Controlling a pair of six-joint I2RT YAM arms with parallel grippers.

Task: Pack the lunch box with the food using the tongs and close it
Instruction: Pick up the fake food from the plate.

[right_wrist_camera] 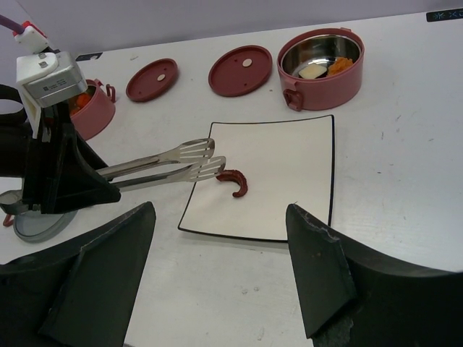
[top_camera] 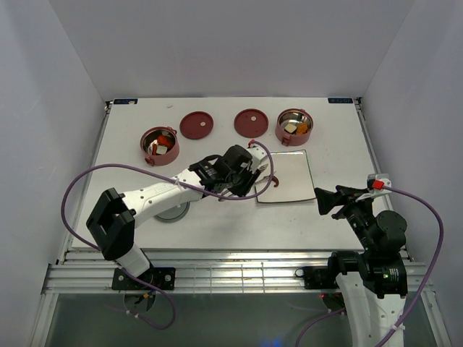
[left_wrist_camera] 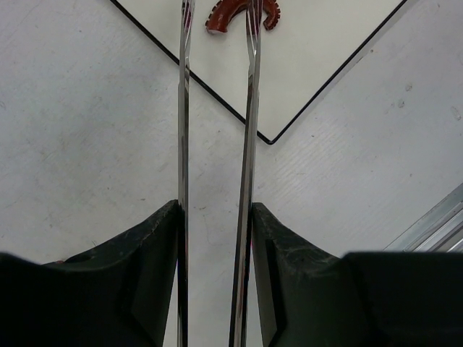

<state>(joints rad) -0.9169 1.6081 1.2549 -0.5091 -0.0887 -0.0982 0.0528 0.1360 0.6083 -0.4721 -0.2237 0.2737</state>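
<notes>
The left fingers (left_wrist_camera: 148, 282) were closed on the tongs (left_wrist_camera: 249, 144), one finger pressing each thin silver arm from outside, so the two arms ran nearly parallel with a narrow gap between them. At the far left of the counter (top_camera: 217, 231) stood the left bowl (top_camera: 159, 144), open, with a few orange and pale food pieces (top_camera: 160, 147) inside. The grey cover (right_wrist_camera: 36, 224) lay nearer the front edge, partly under the left arm. Behind it, two dark-red disc lids (top_camera: 197, 124) lay flat side by side and apart. The tongs reached over the left edge of the white plate (right_wrist_camera: 289, 210), their slotted tips at the left end of the curved sausage (right_wrist_camera: 235, 181), which lay on the plate; whether the tips touched it could not be told. Behind the plate's far right corner stood the right bowl (right_wrist_camera: 322, 69), open, holding an orange piece and a pale one. The right fingers (right_wrist_camera: 101, 275) were spread wide and held nothing, hovering over the counter near the plate's front edge.
</notes>
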